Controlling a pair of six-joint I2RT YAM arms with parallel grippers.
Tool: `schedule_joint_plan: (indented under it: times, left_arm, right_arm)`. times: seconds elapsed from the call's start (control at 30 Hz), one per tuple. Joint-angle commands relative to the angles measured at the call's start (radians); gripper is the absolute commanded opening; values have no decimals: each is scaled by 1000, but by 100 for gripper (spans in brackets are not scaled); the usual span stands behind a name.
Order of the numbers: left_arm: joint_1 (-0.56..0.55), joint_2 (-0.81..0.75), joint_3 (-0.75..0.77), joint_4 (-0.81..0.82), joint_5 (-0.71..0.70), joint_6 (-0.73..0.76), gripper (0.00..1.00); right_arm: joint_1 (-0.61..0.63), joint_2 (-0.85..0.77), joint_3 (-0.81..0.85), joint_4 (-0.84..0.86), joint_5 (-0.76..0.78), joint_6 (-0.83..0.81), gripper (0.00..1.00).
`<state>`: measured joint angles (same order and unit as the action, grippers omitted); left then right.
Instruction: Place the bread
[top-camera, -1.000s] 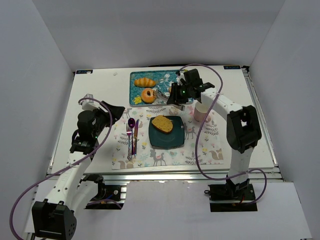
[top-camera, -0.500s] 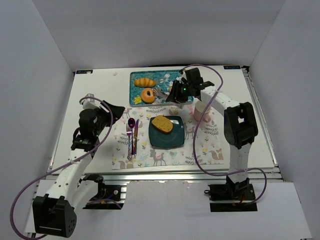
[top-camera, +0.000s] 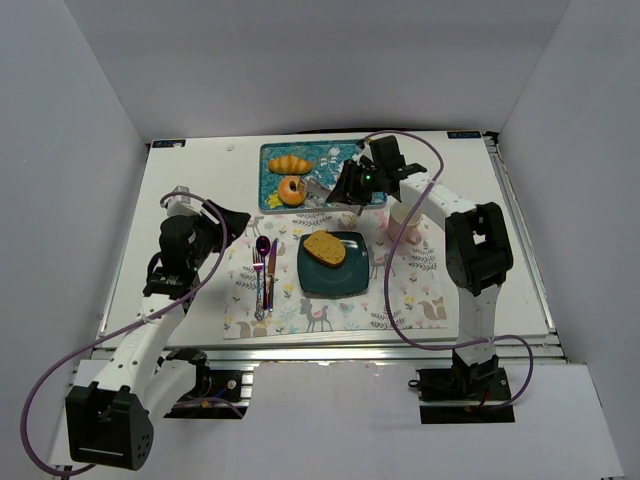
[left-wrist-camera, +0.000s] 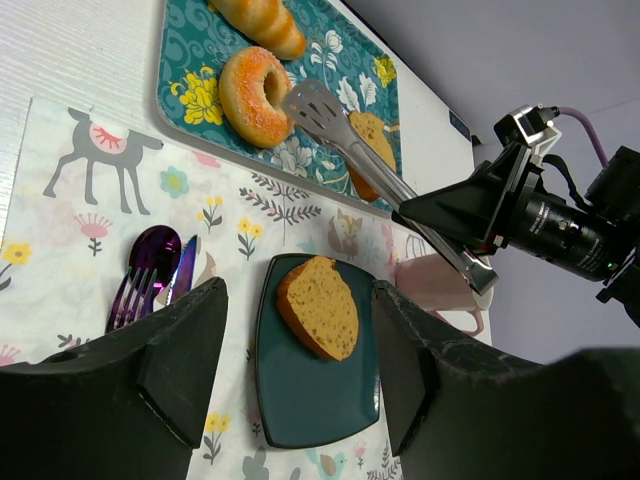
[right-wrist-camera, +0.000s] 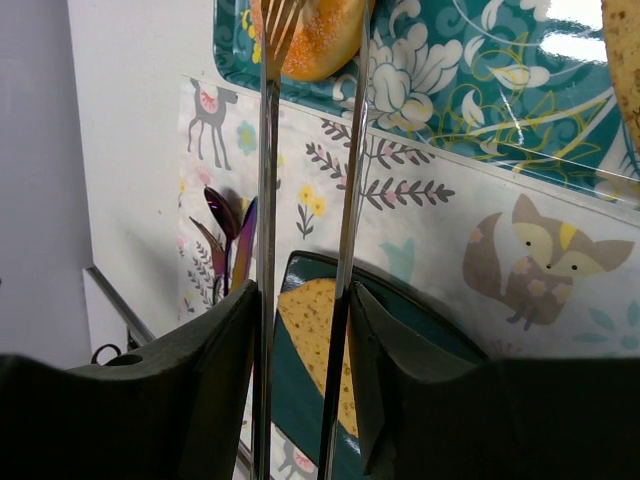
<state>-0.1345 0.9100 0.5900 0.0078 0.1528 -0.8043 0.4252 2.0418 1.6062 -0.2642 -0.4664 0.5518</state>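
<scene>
One slice of bread (top-camera: 325, 248) lies on the dark plate (top-camera: 335, 284), on the printed mat (top-camera: 320, 315) mid-desk (top-camera: 190, 170)
Left end effector (top-camera: 235, 222) hangs beside the cutlery (top-camera: 264, 272), fingers spread wide, holding nothing; beyond the plate the right end effector (top-camera: 352, 190) grips tongs (top-camera: 320, 188), whose slightly parted tips reach over the doughnut (top-camera: 294, 190) on the patterned tray (top-camera: 320, 152), a croissant (top-camera: 290, 164) farther back

Shiny metal tongs (left-wrist-camera: 345, 140), glossy tray (left-wrist-camera: 188, 52), matt printed placemat (left-wrist-camera: 60, 212), sugar-rough doughnut (left-wrist-camera: 237, 95).

White arm links (top-camera: 140, 345), black joints (top-camera: 478, 255), looping purple cables (top-camera: 405, 132) (one per arm)
</scene>
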Motion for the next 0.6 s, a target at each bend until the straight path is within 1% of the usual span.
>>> schedule_joint_plan:
  times: [0.0, 0.27, 0.57]
  left_arm:
    - [-2, 1, 44, 9, -12, 10, 69]
    - [-1, 23, 54, 11, -6, 13, 69]
    - [-2, 30, 57, 15, -10, 8, 69]
  right_arm:
    - [-12, -6, 12, 59, -49, 31, 45]
    - [-14, 27, 34, 45, -31, 31, 49]
    - [-14, 54, 61, 36, -40, 33, 50]
